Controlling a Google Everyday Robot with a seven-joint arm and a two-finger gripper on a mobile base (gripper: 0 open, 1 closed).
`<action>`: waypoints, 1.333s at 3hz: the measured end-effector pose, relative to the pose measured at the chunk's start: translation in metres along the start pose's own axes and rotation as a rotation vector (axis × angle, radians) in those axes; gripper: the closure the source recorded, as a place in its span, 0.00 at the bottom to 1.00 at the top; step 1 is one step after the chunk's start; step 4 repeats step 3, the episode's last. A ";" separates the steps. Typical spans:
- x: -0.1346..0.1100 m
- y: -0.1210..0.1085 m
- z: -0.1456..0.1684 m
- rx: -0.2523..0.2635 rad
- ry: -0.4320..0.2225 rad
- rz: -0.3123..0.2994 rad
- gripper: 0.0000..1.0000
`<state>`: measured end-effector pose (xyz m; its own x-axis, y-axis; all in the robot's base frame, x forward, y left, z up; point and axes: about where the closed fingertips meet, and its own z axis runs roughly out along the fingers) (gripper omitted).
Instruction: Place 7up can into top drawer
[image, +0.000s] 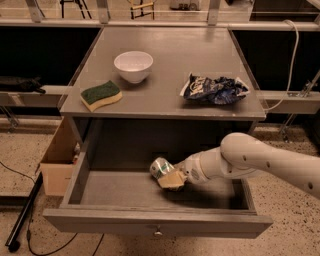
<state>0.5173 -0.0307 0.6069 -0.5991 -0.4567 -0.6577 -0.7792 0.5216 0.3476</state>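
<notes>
The top drawer (150, 225) is pulled open, with its small metal knob at the centre of the front panel. The 7up can (161, 167), green and white with a silver end, is inside the drawer near the middle, low over its floor. My gripper (170, 177) reaches in from the right on a white arm and is opening to let go of the can, its tan fingers (172, 181) against the can's right side and underside.
On the tabletop (165, 65) above the drawer stand a white bowl (133, 65), a green and yellow sponge (101, 95) and a dark blue crinkled chip bag (214, 89). A cardboard box (59, 160) sits on the floor to the left.
</notes>
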 end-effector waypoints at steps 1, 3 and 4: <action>0.000 0.000 0.000 0.000 0.000 0.000 0.06; 0.000 0.000 0.000 0.000 0.000 0.000 0.00; 0.000 0.000 0.000 0.000 0.000 0.000 0.00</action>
